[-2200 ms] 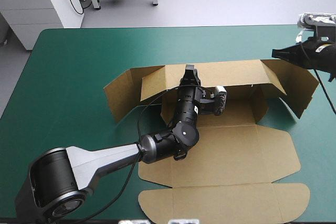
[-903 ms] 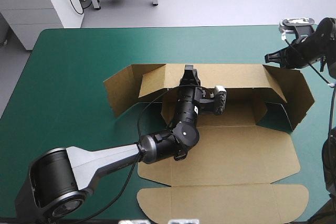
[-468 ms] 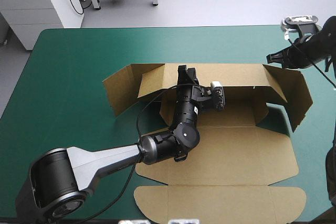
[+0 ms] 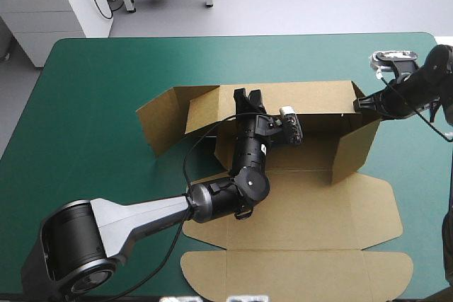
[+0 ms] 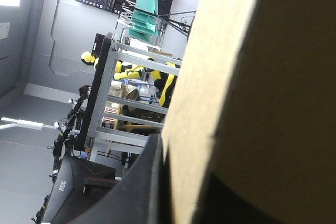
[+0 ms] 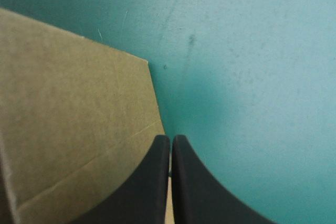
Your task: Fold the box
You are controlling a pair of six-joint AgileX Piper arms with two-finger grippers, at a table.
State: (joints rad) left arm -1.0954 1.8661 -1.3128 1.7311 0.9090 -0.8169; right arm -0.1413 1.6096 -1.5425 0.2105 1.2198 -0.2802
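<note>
The brown box [image 4: 304, 203] lies open in the middle of the teal-green cover, its lid panel [image 4: 297, 274] flat toward the near edge. Its back wall [image 4: 311, 97] stands up. My left gripper [image 4: 246, 95] straddles that wall's top edge, shut on the box; in the left wrist view the board [image 5: 252, 77] sits beside one black finger [image 5: 142, 192]. The right side wall [image 4: 354, 150] is turned inward and upright. My right gripper [image 4: 359, 102] is shut, tips at that wall's far corner. In the right wrist view it [image 6: 170, 139] points at the board's corner [image 6: 68, 103].
The box's left flap [image 4: 159, 122] angles outward on the left. My left arm [image 4: 141, 213] crosses the near left part of the table and the box's floor. The table's right edge [image 4: 447, 167] runs close beside the right arm.
My right gripper came in from the far right to the box's right end. The splayed right side wall swung inward and now stands upright. The left gripper shifted slightly left on the back wall.
</note>
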